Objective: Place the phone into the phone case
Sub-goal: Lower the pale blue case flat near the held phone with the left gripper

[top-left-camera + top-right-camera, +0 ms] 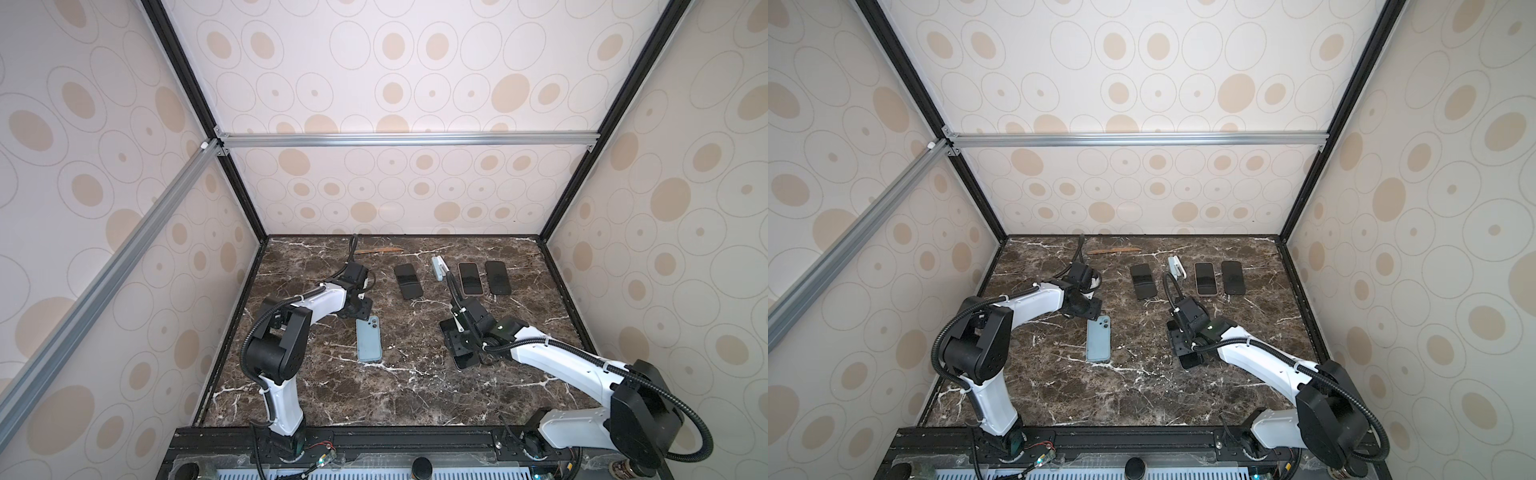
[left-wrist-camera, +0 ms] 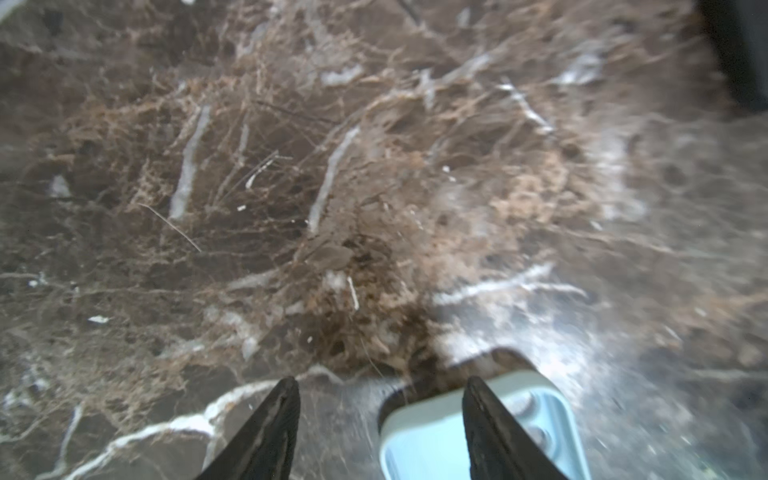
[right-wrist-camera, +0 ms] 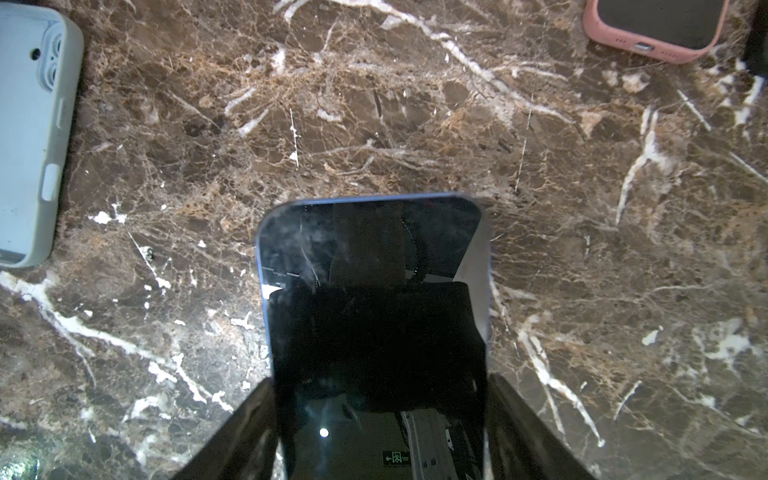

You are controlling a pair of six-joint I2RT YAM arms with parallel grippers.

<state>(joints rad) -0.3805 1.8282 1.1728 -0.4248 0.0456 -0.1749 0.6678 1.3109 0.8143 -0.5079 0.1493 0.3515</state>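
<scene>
Spotted beige walls boxed in a brown marble desk [image 1: 399, 395]. In both top views the pale blue case [image 1: 369, 338] lay flat at 9 o'clock from the desk's middle. The phone [image 1: 466, 360] was at 3 o'clock, well apart from the case and mostly hidden under the right arm. Only the right wrist view showed that phone plainly: screen up, blue-edged, with the right jaws clamped on its long sides. The left jaws stood apart at the case's 12 o'clock end. The blurred left wrist view showed one jaw over the case's camera corner, where a pale rim ran round a bluer inside. From 12 to 1 o'clock lay a row of phones [image 1: 408, 280]. The pink case [image 3: 681, 53] held one of them, dark screen up; its port showed only from the right wrist.
</scene>
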